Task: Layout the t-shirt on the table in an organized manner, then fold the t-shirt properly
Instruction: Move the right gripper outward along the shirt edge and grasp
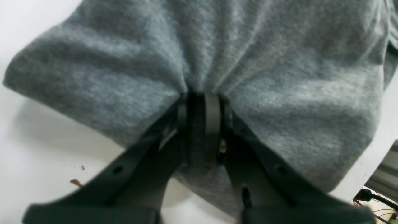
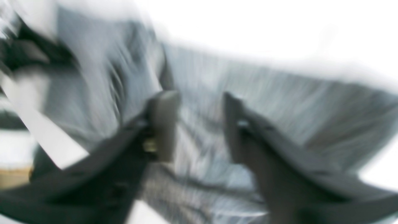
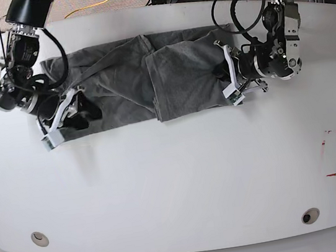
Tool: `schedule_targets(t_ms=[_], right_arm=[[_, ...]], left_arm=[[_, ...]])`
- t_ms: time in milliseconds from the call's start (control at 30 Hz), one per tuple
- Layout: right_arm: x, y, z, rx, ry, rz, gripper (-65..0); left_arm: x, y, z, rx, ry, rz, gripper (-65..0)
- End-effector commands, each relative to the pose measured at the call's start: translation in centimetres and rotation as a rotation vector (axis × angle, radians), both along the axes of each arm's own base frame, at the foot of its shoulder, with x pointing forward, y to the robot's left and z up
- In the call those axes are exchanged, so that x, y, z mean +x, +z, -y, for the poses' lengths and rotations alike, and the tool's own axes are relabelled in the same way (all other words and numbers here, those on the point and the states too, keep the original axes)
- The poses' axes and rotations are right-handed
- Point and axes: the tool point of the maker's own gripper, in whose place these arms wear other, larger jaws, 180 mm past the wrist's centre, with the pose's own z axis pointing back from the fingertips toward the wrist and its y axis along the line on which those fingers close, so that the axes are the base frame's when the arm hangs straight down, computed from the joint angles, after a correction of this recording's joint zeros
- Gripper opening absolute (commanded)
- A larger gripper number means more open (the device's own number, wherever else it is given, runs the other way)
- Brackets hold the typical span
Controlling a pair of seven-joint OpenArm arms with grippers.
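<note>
So, shirt (image 3: 125,85): it lies along the far part of the counter (image 3: 175,175), between the 2 arms. It looks partly folded, with 1 flap laid over the middle.
Shirt shape: bumpy and wrinkled, not flat yet. The edges are not lined up.
Left gripper (image 1: 203,99): squeezed tight on a bunch of the shirt. The cloth puckers into lines right where the jaws pinch it.
Why it pinches there: it sits at the shirt's end, so a pull could stretch that side out or carry it over for a fold. That is my guess.
Right gripper (image 2: 199,124): its jaws stand apart, with nothing between them. It is over the shirt's other end, well above the cloth. Its wrist picture is very blurry.
Why it is apart: I think it is getting ready to grab its side, or has let go. I cannot tell which.
Counter: white and shiny, with 2 round holes (image 3: 40,238) near the front edge and a red tape box (image 3: 334,152) well away from the shirt.
Watch out: a pull from 1 side only could drag the whole shirt.
</note>
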Motion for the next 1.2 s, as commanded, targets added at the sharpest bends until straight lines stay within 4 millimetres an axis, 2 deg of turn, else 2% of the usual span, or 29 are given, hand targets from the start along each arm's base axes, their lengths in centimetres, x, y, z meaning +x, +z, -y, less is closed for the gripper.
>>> schedule_targets(t_ms=[0, 67, 100, 133, 167, 333, 500, 733, 867, 1167], right_arm=[[0.7, 2.0, 2.1, 0.028, -0.053, 0.058, -19.8], [0.8, 2.1, 3.9, 0.067, -0.113, 0.06, -10.0], [0.8, 1.9, 4.3, 0.079, -0.128, 0.055, -7.8], [0.6, 1.3, 5.5, 0.107, -0.169, 0.037, -2.5], [0.6, 0.8, 6.7, 0.122, -0.201, 0.019, 0.0], [0.0, -2.1, 10.0, 0.19, -0.3, -0.078, 0.0], [-0.9, -4.3, 11.6, 0.224, -0.344, -0.158, 0.0], [-1.7, -5.9, 11.9, 0.259, -0.384, -0.194, 0.0], [-2.9, -7.1, 11.7, 0.269, -0.4, -0.223, 0.0], [-3.5, -8.9, 6.6, 0.288, -0.286, -0.286, 0.0]], left_arm=[[-1.3, -1.6, -2.3, 0.137, -0.011, -0.061, -59.7], [-1.3, -1.6, -2.9, 0.148, -0.009, -0.061, -59.7], [-1.3, -1.7, -3.1, 0.155, -0.011, -0.061, -59.7], [-1.3, -1.7, -3.5, 0.162, -0.011, -0.061, -59.7], [-1.3, -1.6, -3.4, 0.162, -0.011, -0.06, -59.7], [-1.2, -1.5, -3.4, 0.162, -0.011, -0.057, -59.6], [-1.1, -1.5, -3.4, 0.162, -0.011, -0.055, -59.6], [-0.8, -1.3, -3.4, 0.162, -0.013, -0.047, -59.6], [-0.7, -1.2, -3.3, 0.162, -0.013, -0.044, -59.6], [-0.5, -1.1, -3.3, 0.16, -0.012, -0.039, -59.6]])
